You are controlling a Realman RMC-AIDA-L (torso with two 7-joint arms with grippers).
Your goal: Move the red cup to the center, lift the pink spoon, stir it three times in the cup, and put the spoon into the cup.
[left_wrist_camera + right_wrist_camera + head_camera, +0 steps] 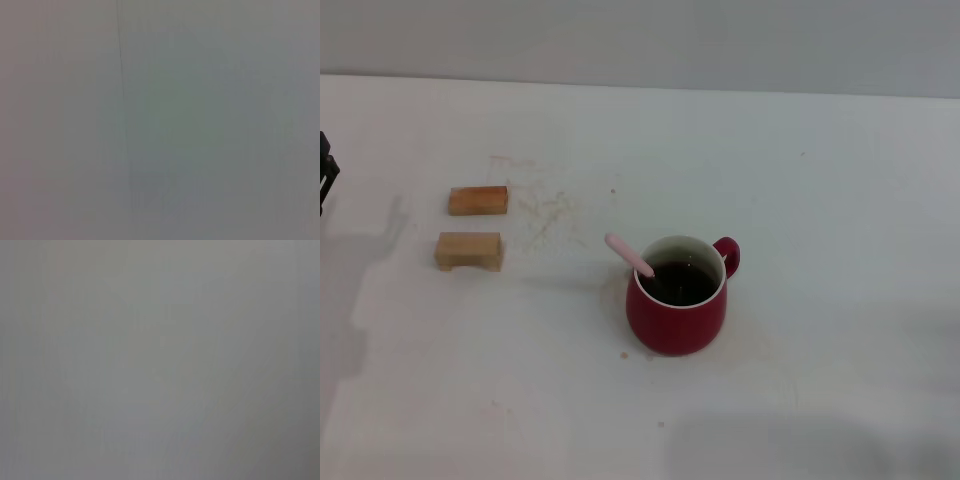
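Glossy dark-red ceramic mug (678, 303) near mid-table, pale pink spoon (630, 256) already inside, handle leaning toward the left edge. Left gripper (326, 172) at that edge, nearer; fingers unreadable. Right gripper unseen.

Bare white test table (840, 200) against a plain grey wall (720, 40)

Cup (677, 318) standing near the middle of the table (840, 200), handle pointing right and away from the robot. Spoon (629, 255) resting in the cup, leaning over the left rim. Two wooden blocks (478, 200) (469, 250) lying well to the left, one behind the other, slightly apart.
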